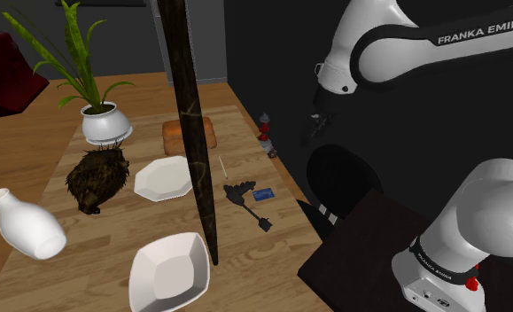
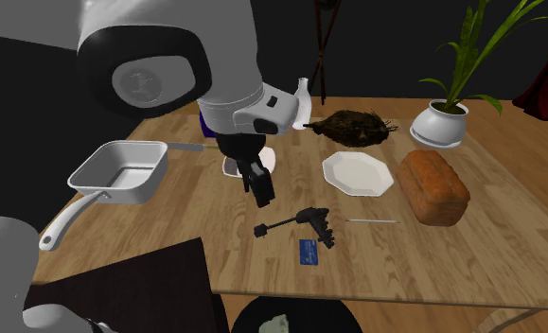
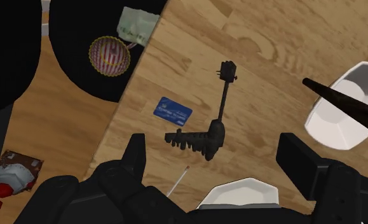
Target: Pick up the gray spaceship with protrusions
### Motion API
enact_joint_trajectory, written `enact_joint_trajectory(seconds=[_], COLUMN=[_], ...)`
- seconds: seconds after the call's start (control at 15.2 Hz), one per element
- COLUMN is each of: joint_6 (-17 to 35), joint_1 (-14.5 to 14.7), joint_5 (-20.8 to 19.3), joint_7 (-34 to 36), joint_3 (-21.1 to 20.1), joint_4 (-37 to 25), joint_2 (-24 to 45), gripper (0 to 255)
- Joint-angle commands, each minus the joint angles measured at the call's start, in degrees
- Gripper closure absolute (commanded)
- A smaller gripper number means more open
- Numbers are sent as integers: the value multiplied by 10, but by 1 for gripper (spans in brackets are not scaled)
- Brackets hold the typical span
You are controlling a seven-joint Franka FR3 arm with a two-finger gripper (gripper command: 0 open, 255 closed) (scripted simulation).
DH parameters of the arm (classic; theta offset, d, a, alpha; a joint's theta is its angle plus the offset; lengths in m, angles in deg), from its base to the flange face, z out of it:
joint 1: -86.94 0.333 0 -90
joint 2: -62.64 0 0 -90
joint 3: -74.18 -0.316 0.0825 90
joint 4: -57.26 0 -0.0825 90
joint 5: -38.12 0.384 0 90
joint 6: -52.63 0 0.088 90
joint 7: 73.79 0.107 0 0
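The dark gray spaceship (image 3: 208,130) lies flat on the wooden table (image 3: 271,57); it has a long thin stem and a toothed, comb-like body. It also appears near the table's edge in the shoulder view (image 1: 245,202) and in the second exterior view (image 2: 305,222). My black gripper (image 3: 214,147) hovers above it, open, with the fingers (image 3: 135,153) wide apart on either side and touching nothing. In the second exterior view the gripper (image 2: 259,184) hangs above the table, a little to the left of the spaceship.
A blue card (image 3: 173,110) lies beside the spaceship, towards the table edge. Nearby are a white plate (image 2: 358,173), a bread loaf (image 2: 433,185), a thin stick (image 2: 371,221), a grey pan (image 2: 120,172), a white bowl (image 1: 168,273), a vase (image 1: 24,223), a potted plant (image 1: 104,122) and a dark slanting pole (image 1: 192,124).
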State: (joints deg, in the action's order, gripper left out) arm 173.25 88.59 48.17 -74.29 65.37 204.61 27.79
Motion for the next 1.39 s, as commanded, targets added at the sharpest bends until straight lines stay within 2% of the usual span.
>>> enact_joint_trajectory(seconds=[0.0,0.4,0.73,1.06,1.32], joint_6=[49,180,283,370,421], joint_1=[3,5,-1,-3,29], joint_5=[7,12,-12,-89,-169], joint_7=[14,54,103,186,265], joint_3=[-16,-56,-88,-101,-72], joint_4=[12,23,7,-30,-77], joint_2=[34,151,267,395,497], gripper=[0,0,0,0,0])
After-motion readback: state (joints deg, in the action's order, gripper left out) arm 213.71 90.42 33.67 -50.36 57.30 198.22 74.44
